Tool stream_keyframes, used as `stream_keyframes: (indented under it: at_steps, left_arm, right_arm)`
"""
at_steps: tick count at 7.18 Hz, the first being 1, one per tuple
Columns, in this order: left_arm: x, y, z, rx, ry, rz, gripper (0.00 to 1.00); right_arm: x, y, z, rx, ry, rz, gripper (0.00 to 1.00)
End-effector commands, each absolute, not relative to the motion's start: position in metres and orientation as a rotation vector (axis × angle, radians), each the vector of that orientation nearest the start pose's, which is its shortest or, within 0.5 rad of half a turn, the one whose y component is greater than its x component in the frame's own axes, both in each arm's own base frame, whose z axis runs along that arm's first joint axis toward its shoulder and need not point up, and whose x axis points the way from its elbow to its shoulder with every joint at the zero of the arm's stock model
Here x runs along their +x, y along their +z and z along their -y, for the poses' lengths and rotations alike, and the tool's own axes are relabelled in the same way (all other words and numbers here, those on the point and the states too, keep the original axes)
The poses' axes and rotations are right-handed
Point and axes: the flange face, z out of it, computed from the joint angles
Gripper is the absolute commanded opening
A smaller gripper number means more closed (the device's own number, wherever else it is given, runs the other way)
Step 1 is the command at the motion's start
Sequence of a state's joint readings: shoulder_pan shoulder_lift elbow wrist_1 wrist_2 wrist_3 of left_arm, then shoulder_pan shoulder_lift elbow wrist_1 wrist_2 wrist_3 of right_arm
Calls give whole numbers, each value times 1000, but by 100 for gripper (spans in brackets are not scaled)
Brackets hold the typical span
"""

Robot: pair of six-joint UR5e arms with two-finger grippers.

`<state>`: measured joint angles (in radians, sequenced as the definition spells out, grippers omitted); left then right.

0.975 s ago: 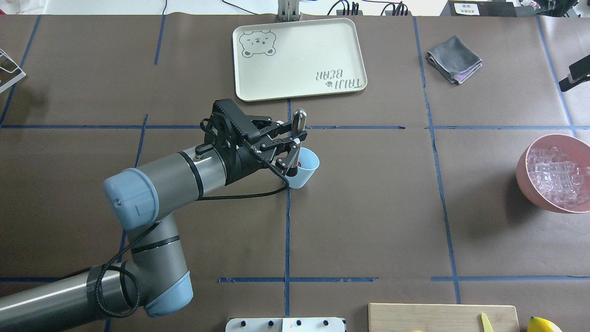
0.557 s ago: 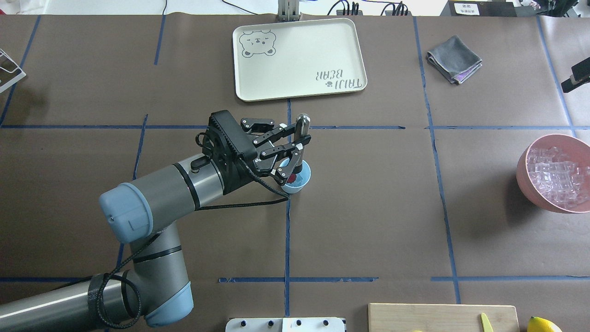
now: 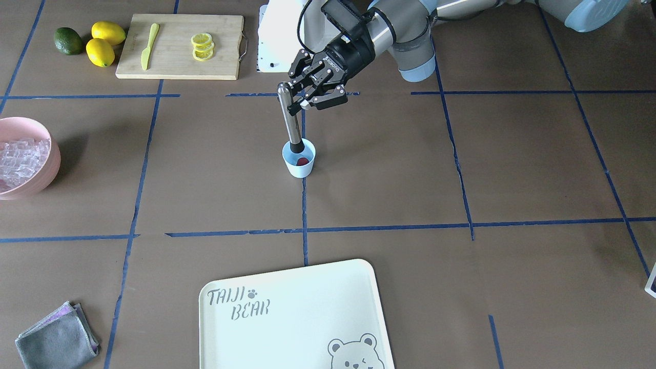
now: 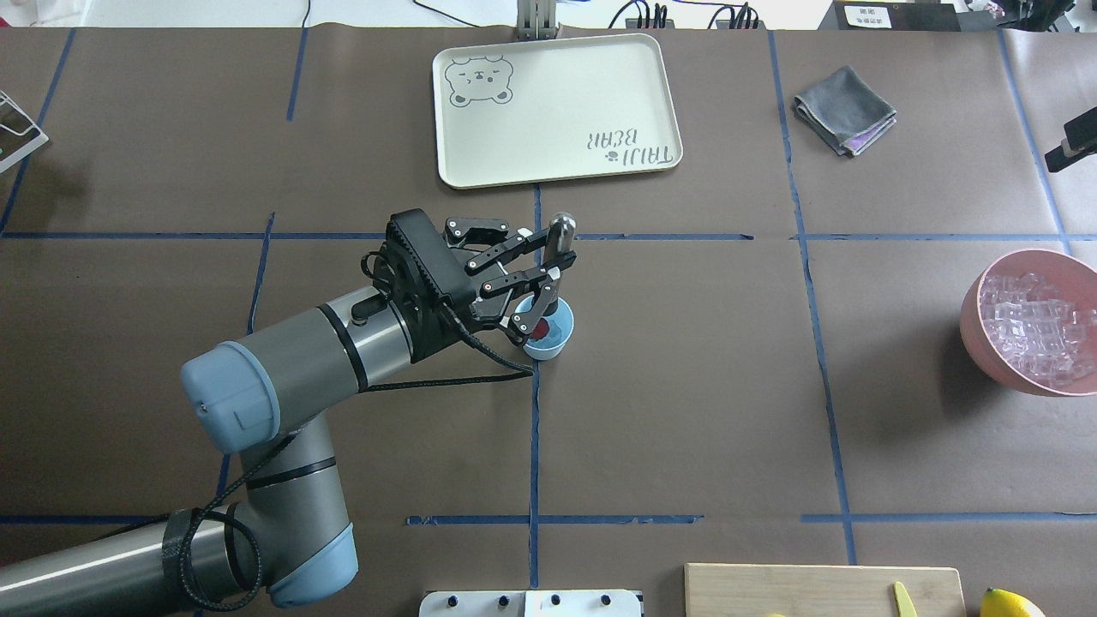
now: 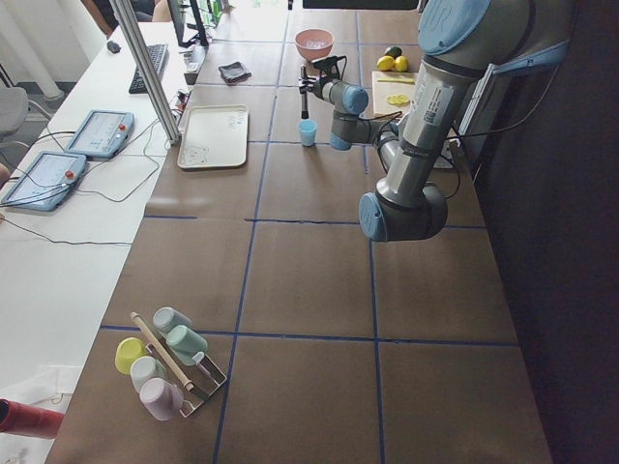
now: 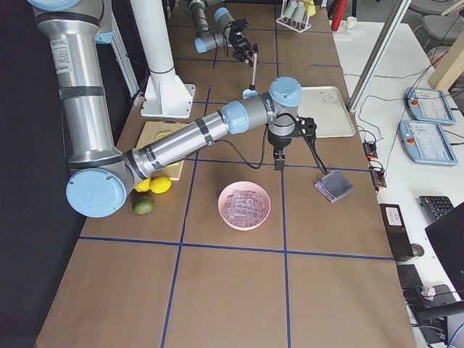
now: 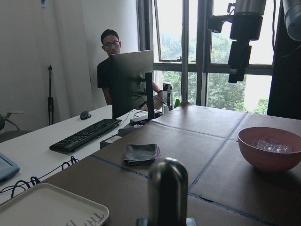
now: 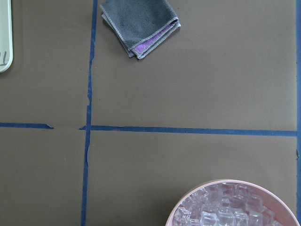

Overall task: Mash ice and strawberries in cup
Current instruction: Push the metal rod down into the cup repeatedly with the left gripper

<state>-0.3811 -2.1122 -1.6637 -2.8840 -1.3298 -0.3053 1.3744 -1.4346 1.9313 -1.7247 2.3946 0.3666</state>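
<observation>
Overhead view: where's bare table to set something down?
Widest bare patch: between the cup and the bowl, from the cloth down to the board. The tray is bare too. Crowded: around the cup, where the left arm and pestle stand over it.

The left arm reaches forward, its left hand clamped on a metal muddler. The right hand points straight down.

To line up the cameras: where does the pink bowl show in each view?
Front-facing: pink bowl at left edge, cut off.
Overhead: right edge.
Exterior left: top centre.
Exterior right: lower centre.
Left wrist: right side.
Right wrist: bottom right corner.
Landmark: the grey cloth, in all six.
</observation>
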Motion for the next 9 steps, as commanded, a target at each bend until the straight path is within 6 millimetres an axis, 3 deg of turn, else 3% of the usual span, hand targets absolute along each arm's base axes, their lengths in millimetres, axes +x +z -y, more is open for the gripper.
stream_keyframes:
  at_steps: [1,2,4,5,7,9]
  left_arm:
    - [505,187,367,1523,364,-1197,0]
    - [516,201,369,1512,373,-1189,0]
    - [517,201,368,1512,374,-1193,0]
    - [514,195,366,1521,370,-1203,0]
    - [475,156,359,1576,327,-1254,0]
    - [466,185,372,1549,282,-1132,0]
  right_arm:
    - [-42,428,520,80,20,872,100]
    - [-42,428,520,80,20,872,100]
    - [-42,432,518,78,21,871,100]
    - [-42,433,518,76,22,871,100]
    - [-42,433,518,76,22,871,100]
    - [-41,436,515,71,23,871,100]
